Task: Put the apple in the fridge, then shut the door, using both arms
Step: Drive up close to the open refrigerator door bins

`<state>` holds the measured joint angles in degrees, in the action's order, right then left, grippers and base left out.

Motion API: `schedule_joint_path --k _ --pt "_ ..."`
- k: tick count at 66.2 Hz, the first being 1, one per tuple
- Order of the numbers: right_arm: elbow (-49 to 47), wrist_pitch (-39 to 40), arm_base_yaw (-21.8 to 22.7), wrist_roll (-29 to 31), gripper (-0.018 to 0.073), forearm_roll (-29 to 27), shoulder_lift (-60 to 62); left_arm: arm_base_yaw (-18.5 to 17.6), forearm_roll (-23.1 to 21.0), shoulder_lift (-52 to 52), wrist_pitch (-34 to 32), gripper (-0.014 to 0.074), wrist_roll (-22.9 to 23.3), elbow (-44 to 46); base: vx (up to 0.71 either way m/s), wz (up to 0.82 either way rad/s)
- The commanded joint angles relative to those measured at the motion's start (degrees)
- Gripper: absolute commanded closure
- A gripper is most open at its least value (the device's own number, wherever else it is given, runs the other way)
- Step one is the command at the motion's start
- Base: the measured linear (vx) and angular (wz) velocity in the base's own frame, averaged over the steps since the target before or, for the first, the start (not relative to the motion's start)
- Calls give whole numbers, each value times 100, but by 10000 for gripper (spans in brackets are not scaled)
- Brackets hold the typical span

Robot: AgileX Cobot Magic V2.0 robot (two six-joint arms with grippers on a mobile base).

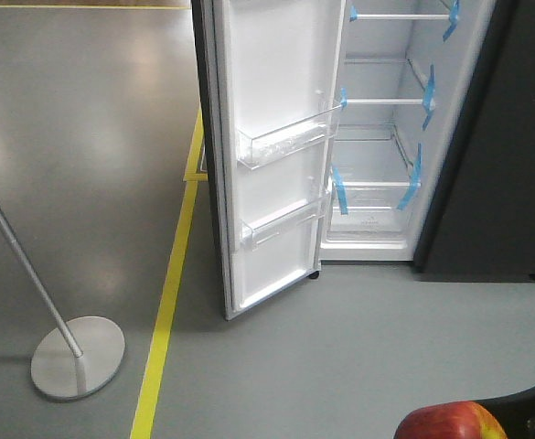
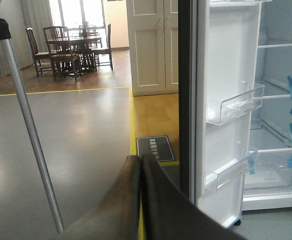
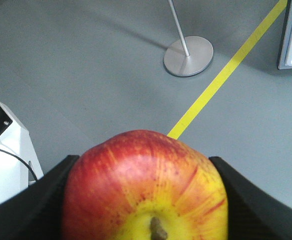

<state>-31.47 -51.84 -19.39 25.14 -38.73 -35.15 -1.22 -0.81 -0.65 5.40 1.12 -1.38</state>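
The red apple (image 3: 143,187) with a yellow patch round its stem sits between my right gripper's two black fingers (image 3: 238,195), which press on both its sides. It also shows at the bottom edge of the front view (image 1: 450,422), well short of the fridge (image 1: 381,128). The fridge stands open, showing white shelves with blue tape strips. Its door (image 1: 276,155) is swung wide, white inside with clear bins. My left gripper (image 2: 141,162) is shut and empty, low in front of the door's edge (image 2: 185,100).
A grey stand with a round base (image 1: 78,357) and slanted pole is at the left. A yellow floor line (image 1: 166,311) runs toward the fridge. The fridge's other dark door (image 1: 509,146) is at the right. A dining table and chairs (image 2: 71,47) stand far back.
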Motion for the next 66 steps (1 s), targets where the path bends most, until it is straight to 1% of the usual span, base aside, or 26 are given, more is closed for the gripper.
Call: schedule_joint_path --k 1,66 --pt "-161 255 -4 70 356 -240 -5 -51 -7 -83 -435 603 62 97 12 3" --pt "-161 261 -4 70 356 -240 -5 -51 -7 -83 -435 603 62 97 12 1"
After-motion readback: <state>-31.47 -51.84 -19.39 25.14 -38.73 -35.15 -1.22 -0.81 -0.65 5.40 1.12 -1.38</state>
